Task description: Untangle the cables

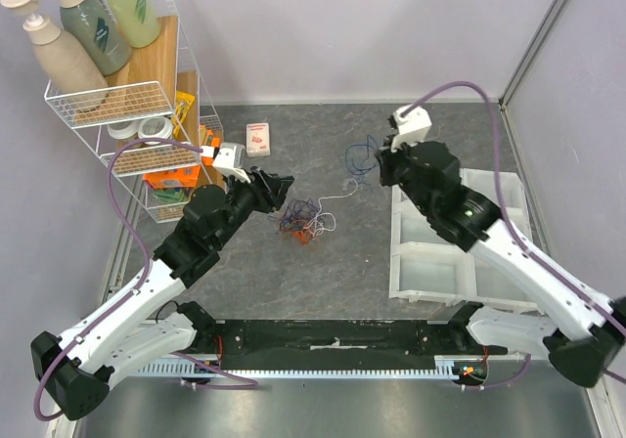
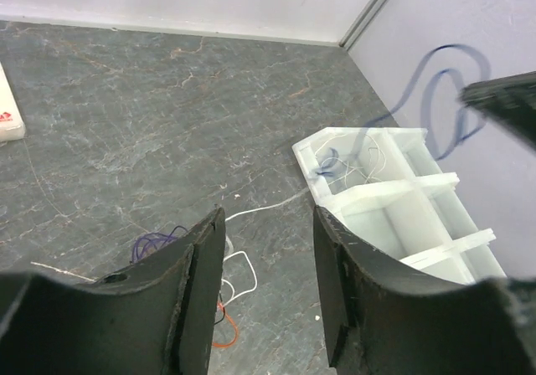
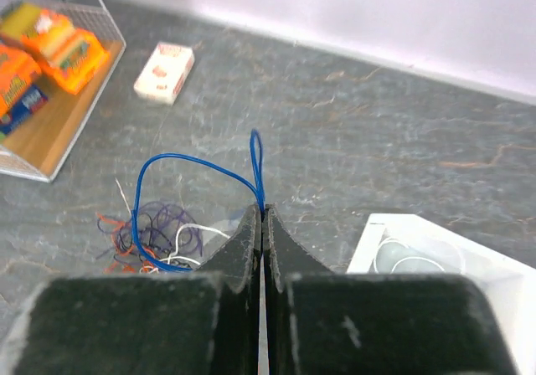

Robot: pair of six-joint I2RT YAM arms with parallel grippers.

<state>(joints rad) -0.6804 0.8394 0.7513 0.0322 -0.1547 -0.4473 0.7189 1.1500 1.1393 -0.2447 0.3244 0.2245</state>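
Note:
A tangle of purple, orange-red and white cables lies on the grey table between the arms. My right gripper is shut on a dark blue cable and holds it above the table. In the right wrist view the blue cable loops up out of the shut gripper and down toward the tangle. My left gripper is open and empty, just left of the tangle. In the left wrist view white, purple and orange-red strands lie below its fingers.
A white compartment tray stands at the right; its far compartment holds some thin cables. A wire rack with bottles and orange packets stands at the back left. A small box lies near it.

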